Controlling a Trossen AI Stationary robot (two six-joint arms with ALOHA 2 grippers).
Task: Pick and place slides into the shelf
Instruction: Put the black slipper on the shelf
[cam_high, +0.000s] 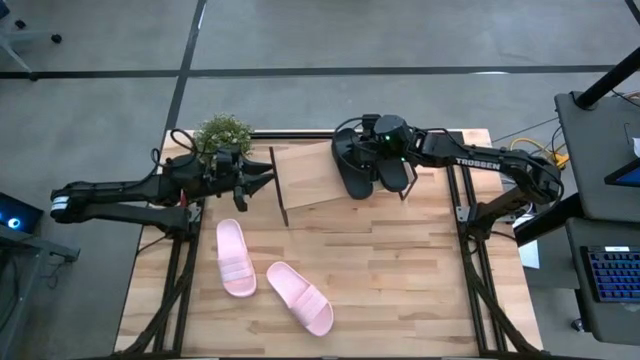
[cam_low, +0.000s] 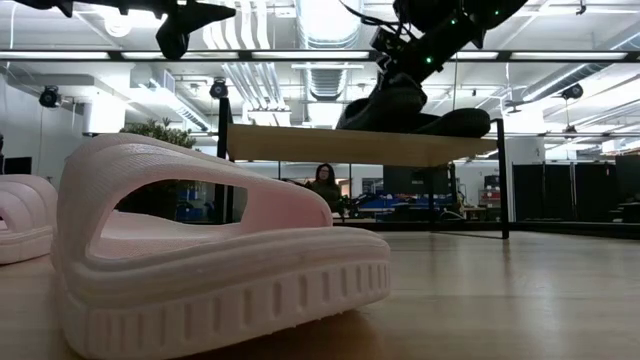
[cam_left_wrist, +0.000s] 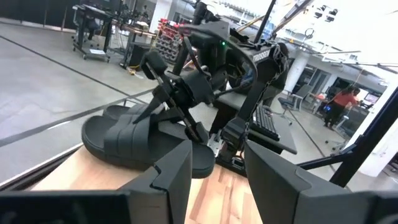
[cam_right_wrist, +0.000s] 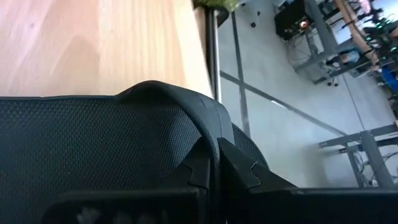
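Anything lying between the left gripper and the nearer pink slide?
No. In the high view, only bare tabletop separates the left gripper from the nearer pink slide.

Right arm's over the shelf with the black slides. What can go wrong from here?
1. The black slides sit at the right end of the slanted shelf; they may slip down it on release.
2. The right gripper sits at a strap; pulling back may drag that slide off.
3. The left gripper hovers at the shelf's left edge with jaws open; it may knock the shelf on its way to the pink slides.
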